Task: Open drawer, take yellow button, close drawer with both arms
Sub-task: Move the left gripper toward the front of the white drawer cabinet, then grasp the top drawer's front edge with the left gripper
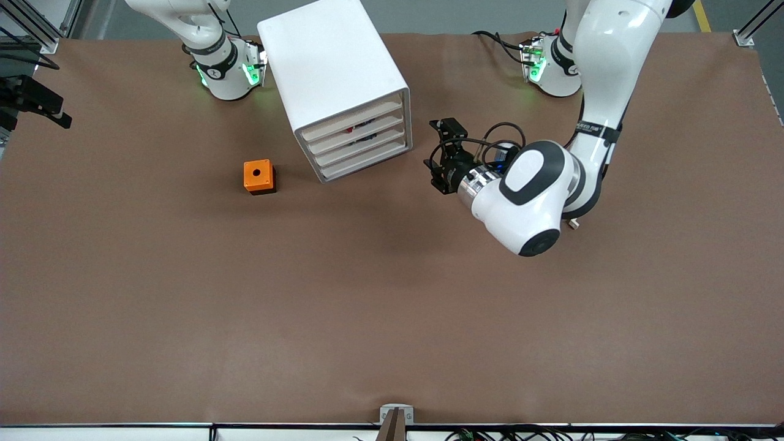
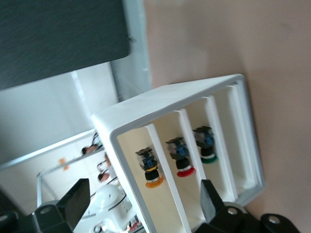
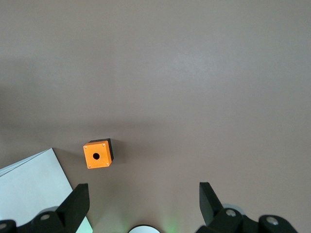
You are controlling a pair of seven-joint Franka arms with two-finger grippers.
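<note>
White plastic cabinet [image 1: 334,79] with four stacked clear-fronted drawers, standing on the brown table cover [image 1: 392,306] near the robots' bases, its front turned toward the front camera and a little toward the left arm's end of the table. All four drawers pushed in.

Through the drawer fronts, in the left wrist view: three small push buttons, one to a drawer. Tiny button with round flat orange cap and dark body [image 2: 149,169] in one drawer; a red-capped button [image 2: 180,158] in the drawer next to it; a green-capped button [image 2: 205,144] in the one after. Fourth drawer showing nothing inside.

Left gripper [image 1: 438,160], black and two-fingered, just in front of the drawer fronts, apart from them, fingers [image 2: 210,203] spread wide and grasping nothing.

Orange cube box with a black hole in its top [image 1: 258,176] on the cover beside the cabinet, toward the right arm's end, slightly nearer the front camera.

Right gripper [image 3: 143,206] raised high over the table by its own base, waiting, looking down on the orange box; fingers spread apart, empty.
</note>
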